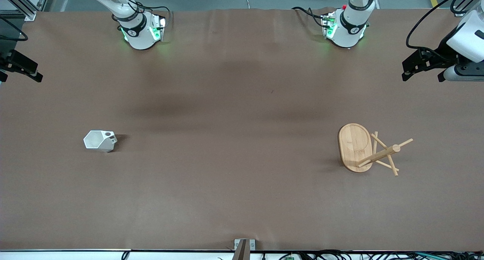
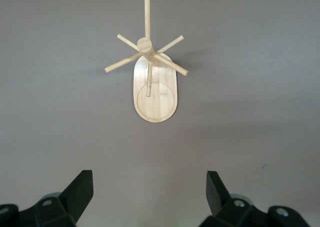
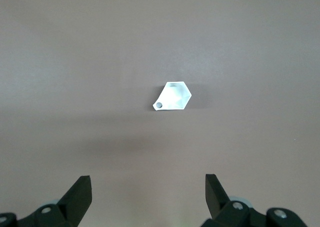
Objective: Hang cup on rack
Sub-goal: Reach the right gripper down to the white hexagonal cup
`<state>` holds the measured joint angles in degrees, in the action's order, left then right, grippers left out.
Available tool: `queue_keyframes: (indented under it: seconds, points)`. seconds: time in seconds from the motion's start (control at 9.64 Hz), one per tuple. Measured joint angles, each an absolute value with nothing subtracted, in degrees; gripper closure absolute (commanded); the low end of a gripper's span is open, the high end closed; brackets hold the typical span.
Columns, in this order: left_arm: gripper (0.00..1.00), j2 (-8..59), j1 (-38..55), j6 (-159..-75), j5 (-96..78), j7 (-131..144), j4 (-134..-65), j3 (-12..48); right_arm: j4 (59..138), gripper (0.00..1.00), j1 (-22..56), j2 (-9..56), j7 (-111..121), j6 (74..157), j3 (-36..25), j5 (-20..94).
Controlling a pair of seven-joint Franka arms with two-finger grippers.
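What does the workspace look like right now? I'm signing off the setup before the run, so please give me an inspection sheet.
Surface: brown table cover, flat, faint creases.
Cup: white faceted cup upright, toward the right arm's end, untouched.
Rack: bamboo rack upright, toward the left arm's end, pegs bare.
Clutter: nothing seen.
Left end effector: open, up in the air, looking down at the rack.
Right end effector: open, up in the air, looking down at the cup.
Cables: black leads at the arm bases and along the table's near edge.
Surroundings: grey floor, metal framing.
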<state>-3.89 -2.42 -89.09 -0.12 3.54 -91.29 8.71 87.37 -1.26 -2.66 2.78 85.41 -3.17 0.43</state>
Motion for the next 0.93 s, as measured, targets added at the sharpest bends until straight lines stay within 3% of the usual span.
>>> queue_keyframes:
  seconds: [0.52, 0.93]
  points:
    - [0.0, -3.5, -2.4, -89.0, -0.1, 4.4, -91.3, 8.7, 89.8, 0.0, -2.3, -0.8, 3.0, 90.9, -3.6, 0.4]
    - [0.0, -2.4, -2.5, -89.0, -0.1, 4.3, -91.3, 8.7, 102.4, 0.01, -5.2, 3.2, 9.0, 107.7, -3.8, 0.4]
